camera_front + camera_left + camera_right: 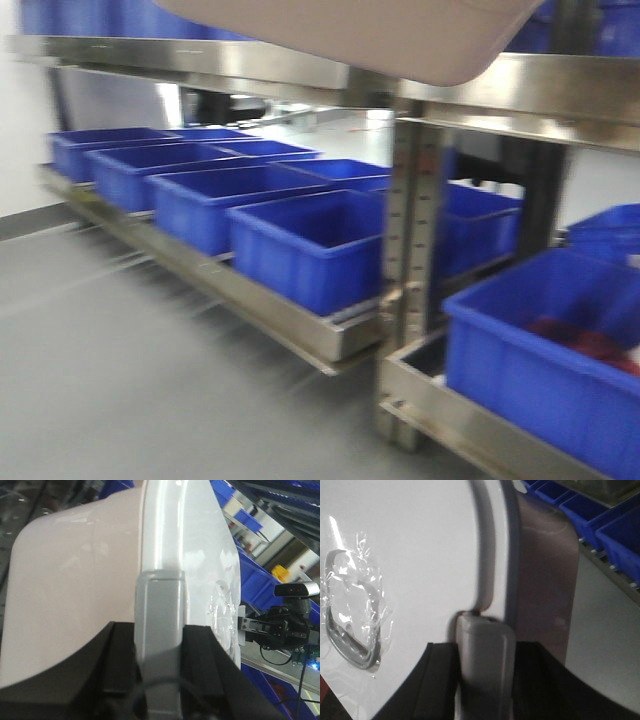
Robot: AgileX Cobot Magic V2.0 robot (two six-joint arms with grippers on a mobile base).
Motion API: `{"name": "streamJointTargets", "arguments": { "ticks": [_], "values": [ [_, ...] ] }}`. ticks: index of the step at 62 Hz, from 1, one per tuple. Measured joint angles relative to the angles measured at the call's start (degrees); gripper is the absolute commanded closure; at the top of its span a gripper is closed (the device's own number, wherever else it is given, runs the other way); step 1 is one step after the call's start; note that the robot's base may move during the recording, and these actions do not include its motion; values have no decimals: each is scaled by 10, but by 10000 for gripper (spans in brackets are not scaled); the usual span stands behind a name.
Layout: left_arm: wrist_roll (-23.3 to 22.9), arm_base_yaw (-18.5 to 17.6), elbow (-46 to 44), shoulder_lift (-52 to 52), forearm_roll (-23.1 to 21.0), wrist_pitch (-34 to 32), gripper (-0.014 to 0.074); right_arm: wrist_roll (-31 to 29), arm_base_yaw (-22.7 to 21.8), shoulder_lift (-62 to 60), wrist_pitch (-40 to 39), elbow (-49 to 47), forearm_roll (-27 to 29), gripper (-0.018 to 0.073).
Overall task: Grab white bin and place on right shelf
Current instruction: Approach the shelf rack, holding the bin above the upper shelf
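Note:
The white bin [360, 35] hangs in the air at the top of the front view, with only its pale underside showing. My left gripper [160, 627] is shut on the edge at one end of the bin [75, 580]. At the other end my right gripper [485, 647] is shut on the bin's edge, beside the white lid [395, 555]. The right shelf [560, 95] is the shiny steel rack just behind and below the bin's right corner, past a perforated upright [415, 250].
Several blue bins [300, 250] line the lower steel shelf on the left. Another blue bin [540, 360], holding something red, stands on the lower right shelf. Grey floor [130, 380] lies in front. More blue bins [615, 530] show beside the right wrist.

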Motion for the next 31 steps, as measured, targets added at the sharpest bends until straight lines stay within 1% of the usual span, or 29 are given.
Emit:
{"name": "streamJointTargets", "arguments": {
  "ticks": [31],
  "values": [
    [0,0,0,0,0,0,713,0,0,0,0,0,0,504]
  ]
}}
